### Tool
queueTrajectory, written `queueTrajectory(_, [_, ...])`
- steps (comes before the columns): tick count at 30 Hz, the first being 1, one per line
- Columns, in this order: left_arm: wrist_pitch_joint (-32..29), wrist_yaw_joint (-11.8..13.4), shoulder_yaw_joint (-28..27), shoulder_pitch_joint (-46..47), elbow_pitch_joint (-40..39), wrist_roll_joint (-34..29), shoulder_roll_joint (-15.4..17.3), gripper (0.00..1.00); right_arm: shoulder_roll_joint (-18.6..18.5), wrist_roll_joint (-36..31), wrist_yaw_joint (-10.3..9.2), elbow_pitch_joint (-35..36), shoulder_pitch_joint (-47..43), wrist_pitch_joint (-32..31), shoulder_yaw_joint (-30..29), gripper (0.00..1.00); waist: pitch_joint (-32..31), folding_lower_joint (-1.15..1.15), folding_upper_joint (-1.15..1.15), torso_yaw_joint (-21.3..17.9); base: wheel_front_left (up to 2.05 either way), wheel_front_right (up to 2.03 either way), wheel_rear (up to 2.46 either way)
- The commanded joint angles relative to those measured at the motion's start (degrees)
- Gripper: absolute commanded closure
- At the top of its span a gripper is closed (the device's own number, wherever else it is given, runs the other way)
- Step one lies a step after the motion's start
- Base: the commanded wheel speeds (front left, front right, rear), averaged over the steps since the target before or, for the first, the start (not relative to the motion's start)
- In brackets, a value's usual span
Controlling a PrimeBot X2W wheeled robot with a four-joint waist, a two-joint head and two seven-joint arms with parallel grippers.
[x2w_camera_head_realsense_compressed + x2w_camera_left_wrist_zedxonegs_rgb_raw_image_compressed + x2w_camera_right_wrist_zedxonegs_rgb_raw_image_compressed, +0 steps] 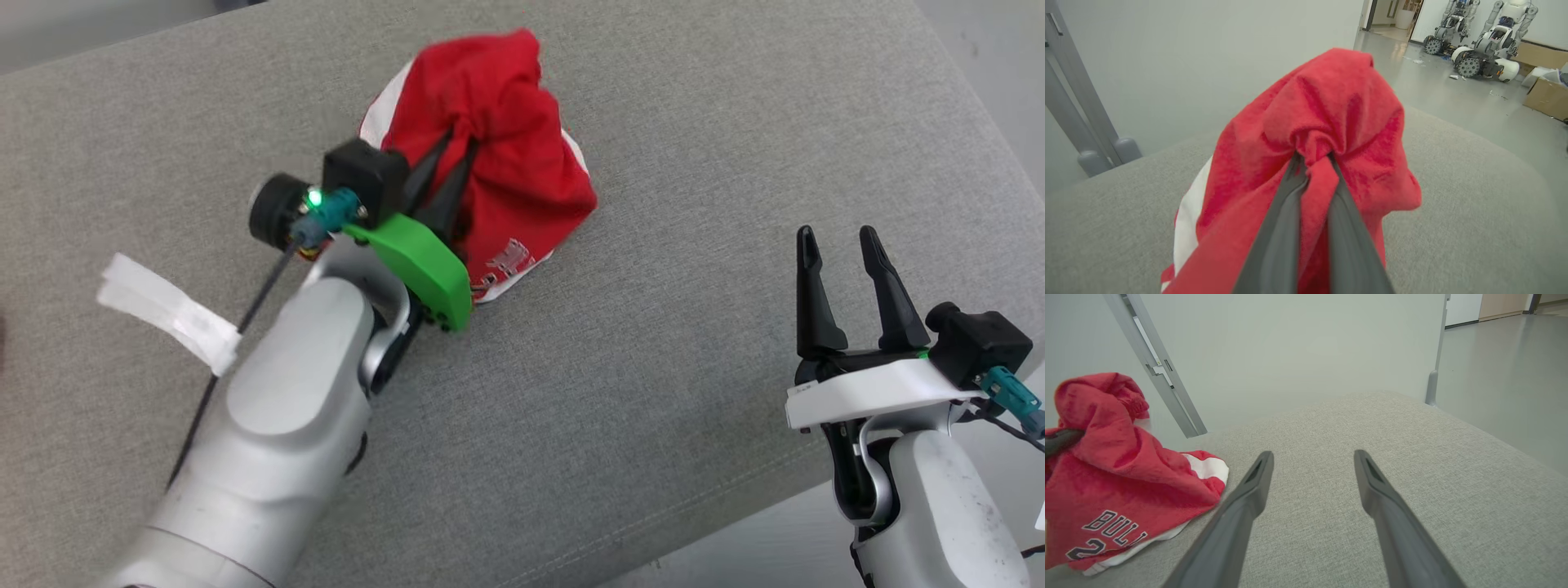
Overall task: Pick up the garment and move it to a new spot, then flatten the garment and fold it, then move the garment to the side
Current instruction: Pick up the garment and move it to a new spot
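Garment (510, 98): one; left hand (464, 137), right hand (837, 235): two

The garment (506, 98) held in the left pincer (463, 139) is red, with white bands along its edges and black, white-outlined lettering (1112, 528) on the part nearer the right pincer (837, 237). The cushion (653, 392) beneath both pincers is a flecked grey weave. Both pincers have black fingers; behind the left one sits a bright green bracket (424, 269), behind the right a white plate (865, 392).
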State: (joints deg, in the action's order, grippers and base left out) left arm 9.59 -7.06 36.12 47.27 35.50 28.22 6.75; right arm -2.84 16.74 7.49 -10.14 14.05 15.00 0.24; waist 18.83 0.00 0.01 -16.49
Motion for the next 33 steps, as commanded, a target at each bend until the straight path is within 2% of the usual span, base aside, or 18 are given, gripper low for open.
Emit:
queueTrajectory(1, [0.7, -0.1, 0.7, -1.3, 1.8, 0.3, -0.4, 1.00, -0.1, 0.0, -0.01, 0.0, -0.4, 0.3, -0.2, 0.00, -0.5, 0.00, -0.01, 0.4, 0.00, 0.00, 0.00])
queueTrajectory(2, [1.3, -0.2, 1.4, -1.7, 2.9, 0.1, -0.8, 0.64, -0.1, -0.2, 0.00, -0.2, -0.5, 0.3, -0.1, 0.00, -0.8, 0.00, -0.01, 0.5, 0.00, 0.00, 0.00])
queueTrajectory(3, [2.2, -0.2, 1.8, -2.0, 4.0, 0.2, -1.3, 0.00, -0.1, -0.4, 0.00, -0.3, -0.5, 0.3, -0.1, 0.00, -1.3, 0.00, -0.01, 0.8, 0.00, 0.00, 0.00])
queueTrajectory(10, [5.6, 0.4, -0.2, -3.8, 4.4, 1.2, -2.6, 0.00, -0.1, -1.5, 0.00, -1.0, -2.6, 0.2, 0.0, 0.00, -5.8, 0.00, -0.01, 4.3, 0.00, 0.00, 0.00])
queueTrajectory(20, [5.6, 3.4, -11.6, -13.2, -8.3, -4.2, 0.7, 0.00, -0.1, -3.2, 0.00, -1.8, -4.7, 0.2, 0.7, 0.00, -10.8, 0.00, -0.01, 10.3, 0.00, 0.00, 0.00])
queueTrajectory(33, [5.6, 4.1, -24.4, -29.5, -20.1, -9.8, 3.1, 0.00, -0.1, -4.7, 0.00, -3.2, -7.2, 0.2, 1.9, 0.00, -16.7, 0.00, -0.01, 14.9, 0.00, 0.00, 0.00])
